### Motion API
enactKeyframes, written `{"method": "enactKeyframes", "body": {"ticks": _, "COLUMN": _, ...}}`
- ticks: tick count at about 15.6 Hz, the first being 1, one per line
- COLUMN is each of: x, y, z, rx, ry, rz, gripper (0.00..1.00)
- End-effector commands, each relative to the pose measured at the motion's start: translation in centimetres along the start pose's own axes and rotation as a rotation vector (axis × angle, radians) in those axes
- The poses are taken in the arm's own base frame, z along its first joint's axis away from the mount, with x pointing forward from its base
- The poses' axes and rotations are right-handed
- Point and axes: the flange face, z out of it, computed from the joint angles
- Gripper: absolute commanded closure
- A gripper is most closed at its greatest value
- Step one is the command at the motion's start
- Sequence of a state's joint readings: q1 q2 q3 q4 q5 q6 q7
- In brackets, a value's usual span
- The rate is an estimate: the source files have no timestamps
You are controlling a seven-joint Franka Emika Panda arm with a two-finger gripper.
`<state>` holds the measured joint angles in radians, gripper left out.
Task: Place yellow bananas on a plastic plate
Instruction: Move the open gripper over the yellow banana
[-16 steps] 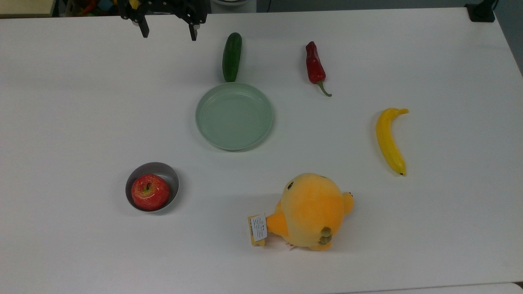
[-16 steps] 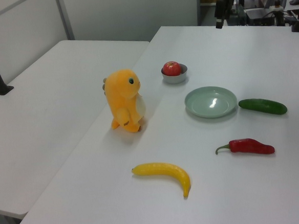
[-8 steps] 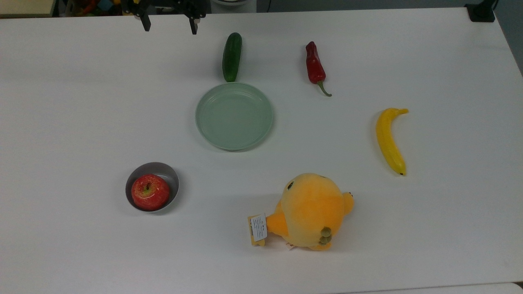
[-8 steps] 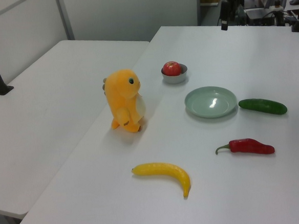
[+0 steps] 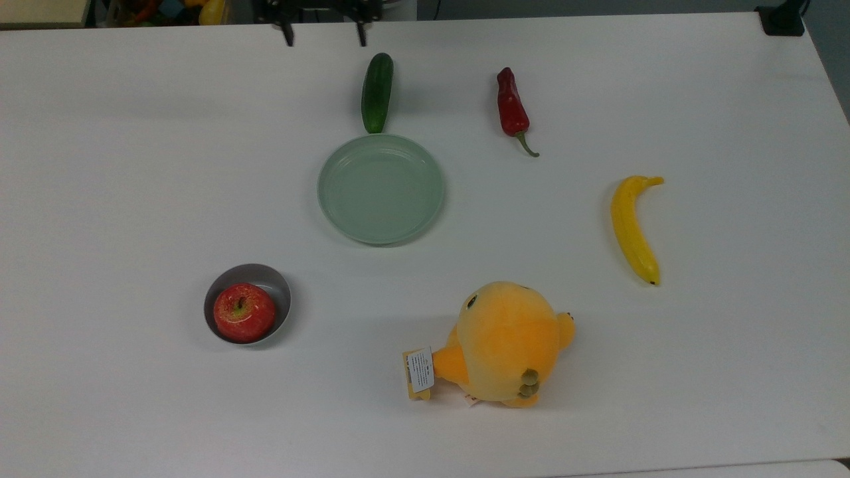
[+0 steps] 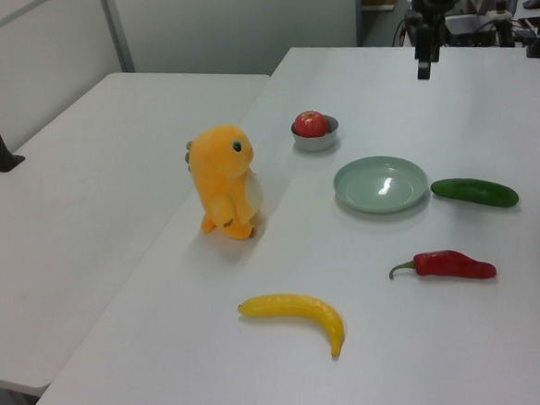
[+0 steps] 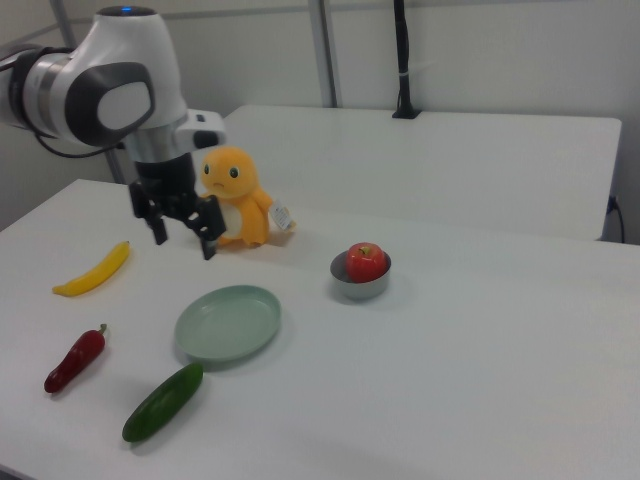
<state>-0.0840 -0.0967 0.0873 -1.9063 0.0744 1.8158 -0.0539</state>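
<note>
On the white table (image 5: pixel 133 166) | banana (image 5: pixel 634 228) long, curved, smooth yellow, dark tip | hand (image 7: pixel 184 236) spread wide, empty

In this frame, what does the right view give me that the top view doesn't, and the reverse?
Right view: the arm's white body above the open gripper, the plush toy face-on, and a second table behind. Top view: the banana in its full curve, and the cucumber with its tip appearing to meet the plate. Both: banana, plate, cucumber, red pepper, and the apple in the grey bowl.
</note>
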Motion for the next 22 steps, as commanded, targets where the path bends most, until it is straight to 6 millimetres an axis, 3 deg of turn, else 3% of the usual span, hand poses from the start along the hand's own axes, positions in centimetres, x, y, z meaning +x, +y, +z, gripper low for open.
{"method": "enactKeyframes", "body": {"ticks": 1, "x": -0.7, "y": -4.6, "z": 0.8, "rx": 0.066, "ry": 0.001, "rz": 0.012, "gripper": 0.0}}
{"method": "enactKeyframes", "body": {"ticks": 7, "x": 0.2, "y": -18.1, "z": 2.8, "rx": 0.083, "ry": 0.097, "rz": 0.11, "gripper": 0.0}}
{"method": "enactKeyframes", "body": {"ticks": 9, "x": 0.9, "y": -20.5, "z": 3.8, "rx": 0.078, "ry": 0.11, "rz": 0.129, "gripper": 0.0}}
{"method": "enactKeyframes", "body": {"ticks": 14, "x": 4.1, "y": -29.1, "z": 10.6, "rx": -0.002, "ry": 0.143, "rz": 0.264, "gripper": 0.0}}
{"method": "enactKeyframes", "body": {"ticks": 18, "x": 3.4, "y": -33.9, "z": 14.9, "rx": -0.027, "ry": 0.194, "rz": 0.3, "gripper": 0.0}}
{"method": "enactKeyframes", "body": {"ticks": 22, "x": 2.9, "y": -35.6, "z": 17.6, "rx": -0.046, "ry": 0.181, "rz": 0.294, "gripper": 0.0}}
